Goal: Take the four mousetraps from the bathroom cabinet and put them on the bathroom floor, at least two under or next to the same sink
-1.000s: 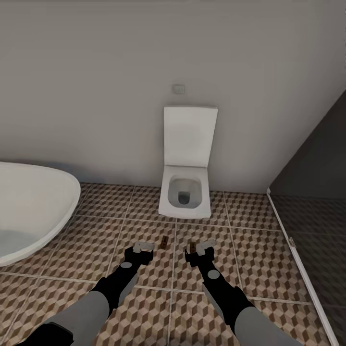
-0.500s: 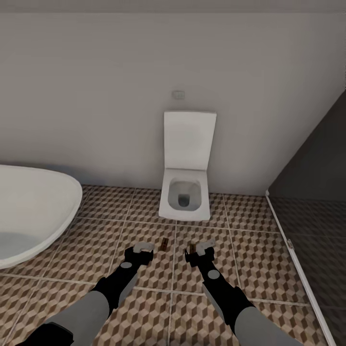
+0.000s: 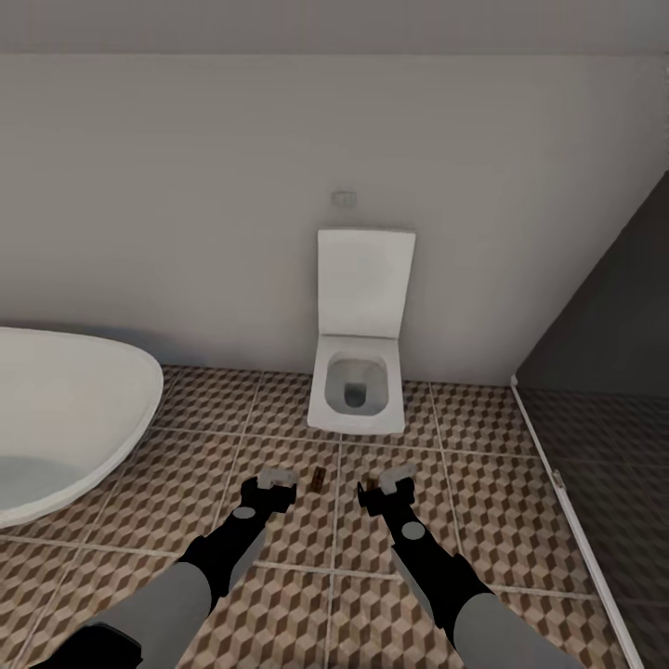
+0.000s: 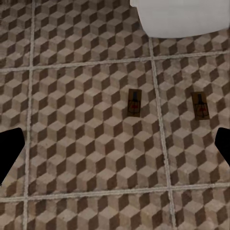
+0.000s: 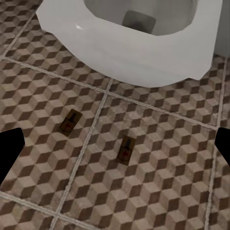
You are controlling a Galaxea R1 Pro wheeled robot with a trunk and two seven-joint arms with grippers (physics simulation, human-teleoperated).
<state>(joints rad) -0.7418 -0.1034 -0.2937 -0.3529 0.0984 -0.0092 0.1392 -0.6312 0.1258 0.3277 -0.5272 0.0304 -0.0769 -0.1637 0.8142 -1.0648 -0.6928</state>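
Two small dark brown wooden mousetraps (image 4: 134,102) (image 4: 201,105) are seen lying flat on the cube-patterned tiled bathroom floor (image 3: 492,520) before the white square toilet (image 3: 358,395), both tools (image 3: 276,483) (image 3: 388,485) are held open and empty, and the view has tilted slightly, so the robot is judged to be leaving

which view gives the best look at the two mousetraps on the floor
The left wrist view: both mousetraps lie flat and unobstructed on the tiled bathroom floor, seen from straight above. The right wrist view shows both, slanted. In the head view they are tiny, one partly hidden by the right tool.
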